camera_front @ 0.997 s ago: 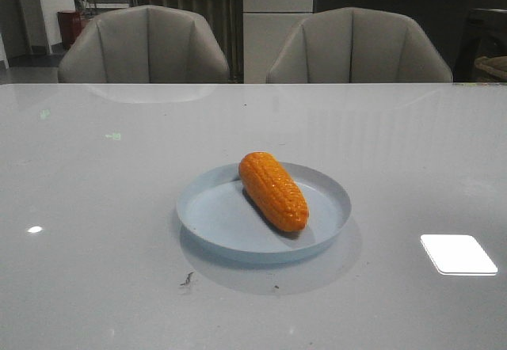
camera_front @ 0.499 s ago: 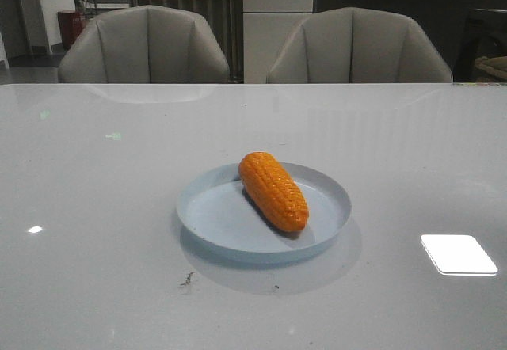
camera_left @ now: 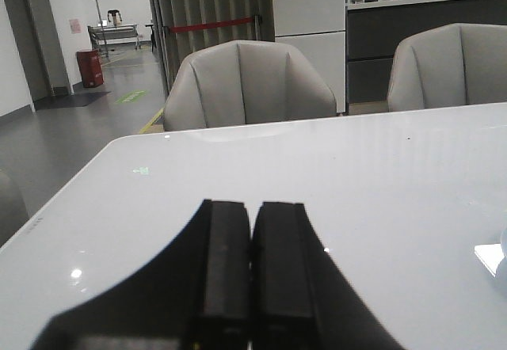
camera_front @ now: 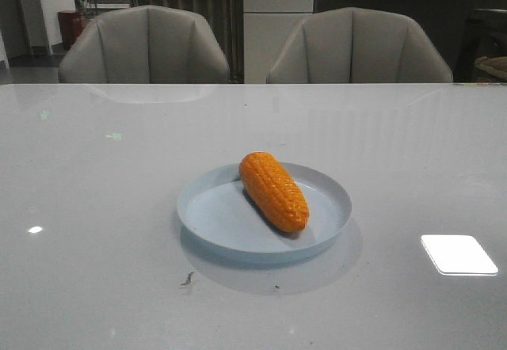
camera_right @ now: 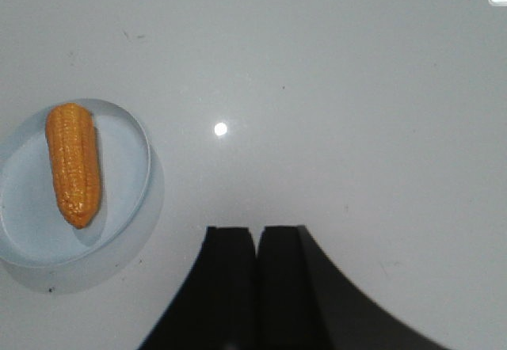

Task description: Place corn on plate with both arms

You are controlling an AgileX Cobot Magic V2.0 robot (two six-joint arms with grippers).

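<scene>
Glossy white desk fills your front view. Corn lies diagonally inside the plate, mid-desk. Two grey chairs behind. Your left claw and right claw are both clenched, empty, away from the plate.

Two grey chairs (empty) behind a glossy white table.

1. The plate sat on the grey table, partly cut off by the frame edge.
2. The corn lay inside the plate, along its length, within the rim.
3. The right gripper hung above the table, well apart from the plate, its two dark fingers pressed together, holding nothing.
</scene>
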